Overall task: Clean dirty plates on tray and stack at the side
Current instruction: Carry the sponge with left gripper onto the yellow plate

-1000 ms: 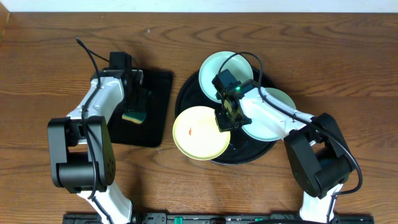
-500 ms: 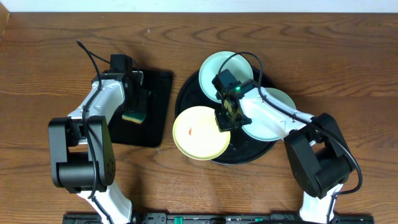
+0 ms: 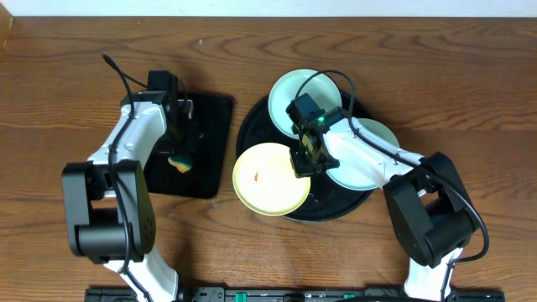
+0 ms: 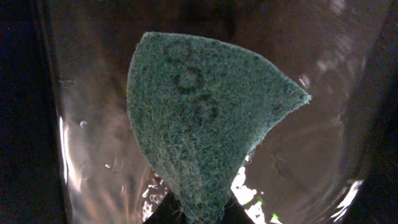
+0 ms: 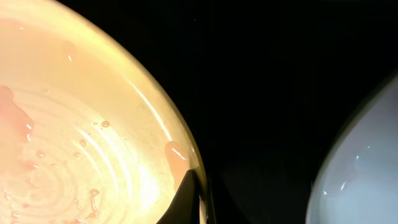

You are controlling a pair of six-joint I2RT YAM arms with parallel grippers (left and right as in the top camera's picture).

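Observation:
A pale yellow plate [image 3: 268,178] with a small red smear lies at the front left of the round black tray [image 3: 250,126], overhanging its rim. My right gripper [image 3: 304,164] is shut on that plate's right rim. In the right wrist view the fingertips [image 5: 194,200] pinch the wet yellow plate [image 5: 81,124]. Two mint plates [image 3: 289,94] [image 3: 365,168] rest on the tray. My left gripper [image 3: 180,153] is shut on a green and yellow sponge [image 3: 179,162]. The sponge's green face [image 4: 205,118] fills the left wrist view, squeezed at the bottom.
A rectangular black tray [image 3: 214,126] lies under the left gripper, left of the round tray. Its glossy surface [image 4: 323,143] shows behind the sponge. Bare wooden table [image 3: 419,59] surrounds both trays. A mint plate's edge [image 5: 364,174] shows at the right.
My left gripper has closed on the sponge, which now looks pinched and tilted instead of lying flat. The right gripper and the plates have not moved.

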